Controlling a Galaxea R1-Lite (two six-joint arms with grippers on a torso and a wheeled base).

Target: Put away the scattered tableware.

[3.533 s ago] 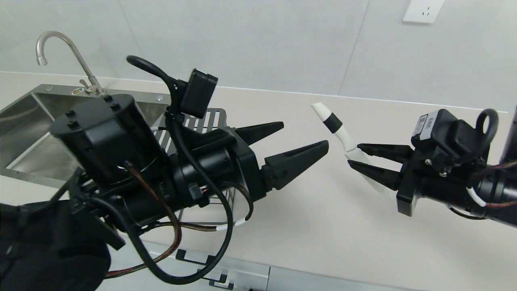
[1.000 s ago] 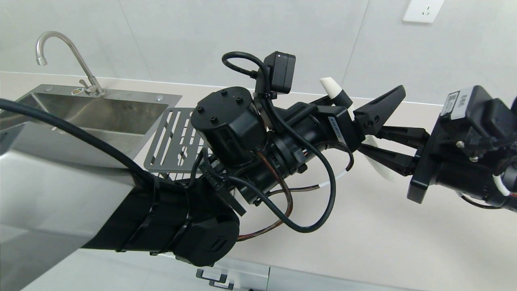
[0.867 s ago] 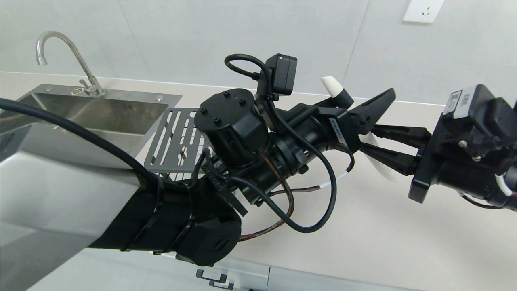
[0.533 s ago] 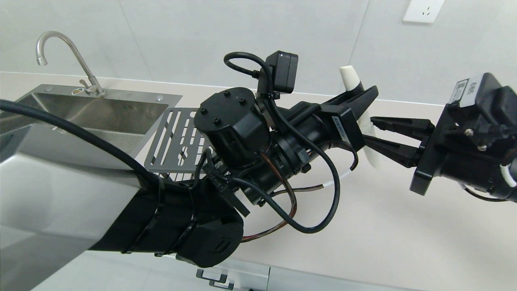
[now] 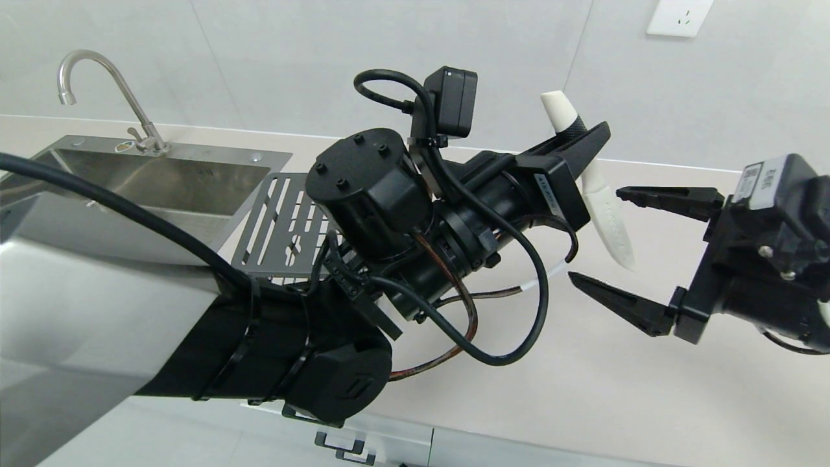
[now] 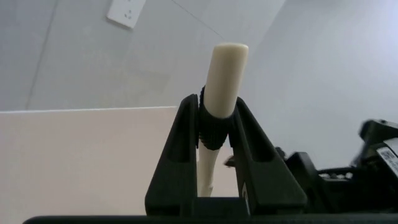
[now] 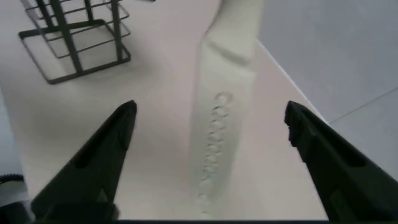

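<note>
while left gripper (image 5: 583,146) is clenched on white knife (image 5: 606,217) at dark band of handle, knife hangs in air above counter (image 5: 583,389), handle end up, blade tip down. right gripper (image 5: 595,233) spread wide, holding nothing, one finger on each side of blade (no contact seen in right wrist view). sink (image 5: 130,181) with faucet (image 5: 97,78) at robot's left; slotted metal plate (image 5: 285,220) just beside sink. wire rack (image 7: 74,43) stands on counter.
</note>
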